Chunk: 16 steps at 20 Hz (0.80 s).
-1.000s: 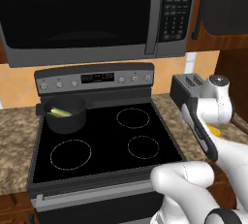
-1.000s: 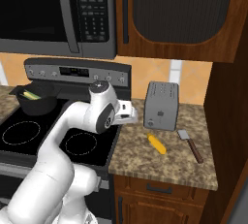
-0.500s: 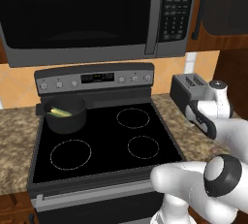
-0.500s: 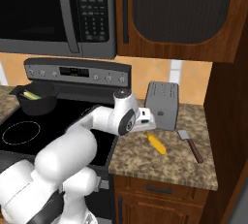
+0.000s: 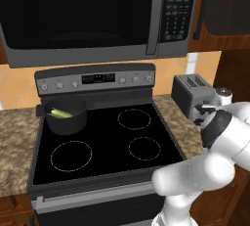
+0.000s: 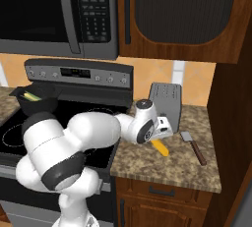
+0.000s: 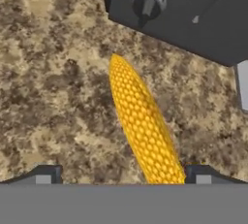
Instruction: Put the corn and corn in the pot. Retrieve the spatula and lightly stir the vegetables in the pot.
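One corn [image 6: 160, 147] lies on the speckled counter in front of the toaster; in the hand view this yellow cob [image 7: 143, 131] runs from the middle down toward the right fingertip [image 7: 201, 174]. My gripper [image 7: 123, 175] hovers just above it, open, with nothing held; from the right base it sits low over the cob [image 6: 163, 136]. The dark pot [image 5: 66, 117] stands on the back left burner with the other corn [image 5: 59, 114] inside, also seen as pot [image 6: 37, 102] and cob [image 6: 30, 96]. The spatula [image 6: 193, 146] lies on the counter to the right of the cob.
A grey toaster [image 6: 165, 104] stands right behind the cob, its lever knob [image 7: 147, 1] close above it in the hand view. The microwave [image 5: 97, 14] hangs over the black stove top [image 5: 112, 142]. A wooden cabinet side [image 6: 231, 123] closes the counter's right end.
The arm has swung right, away from the stove to the counter, and the hand has come down over the cob. The jaws have stayed open.
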### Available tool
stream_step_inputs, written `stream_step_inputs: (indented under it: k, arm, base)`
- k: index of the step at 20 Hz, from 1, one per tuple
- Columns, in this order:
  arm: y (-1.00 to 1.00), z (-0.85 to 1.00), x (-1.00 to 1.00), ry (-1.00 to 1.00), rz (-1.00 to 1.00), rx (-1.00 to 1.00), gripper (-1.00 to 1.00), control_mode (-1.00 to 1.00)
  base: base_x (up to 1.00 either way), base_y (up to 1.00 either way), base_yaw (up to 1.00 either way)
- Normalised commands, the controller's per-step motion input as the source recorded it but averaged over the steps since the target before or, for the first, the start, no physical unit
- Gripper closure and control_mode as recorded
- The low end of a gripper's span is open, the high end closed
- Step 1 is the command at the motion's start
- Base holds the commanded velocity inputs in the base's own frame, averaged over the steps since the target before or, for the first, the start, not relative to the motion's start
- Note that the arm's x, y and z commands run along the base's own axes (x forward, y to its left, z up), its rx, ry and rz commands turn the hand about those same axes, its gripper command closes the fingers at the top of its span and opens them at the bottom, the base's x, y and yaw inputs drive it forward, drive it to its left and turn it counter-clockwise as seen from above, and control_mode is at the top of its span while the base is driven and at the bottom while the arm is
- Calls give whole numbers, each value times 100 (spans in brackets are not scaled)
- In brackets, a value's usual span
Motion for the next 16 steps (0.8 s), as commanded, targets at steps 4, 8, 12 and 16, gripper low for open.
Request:
stream_step_inputs:
  k: [4, 8, 12, 16]
  arm:
    - [-18, -32, 46, 3, 16, 1, -100, -100]
    - [0, -17, 52, 2, 16, 5, -100, -100]
    - [0, -17, 51, 10, 11, 6, -100, -100]
    - [0, -42, 26, 16, 4, 1, -100, -100]
  base:
    - [0, 0, 0]
    - [0, 0, 0]
    - [0, 0, 0]
    - [0, 0, 0]
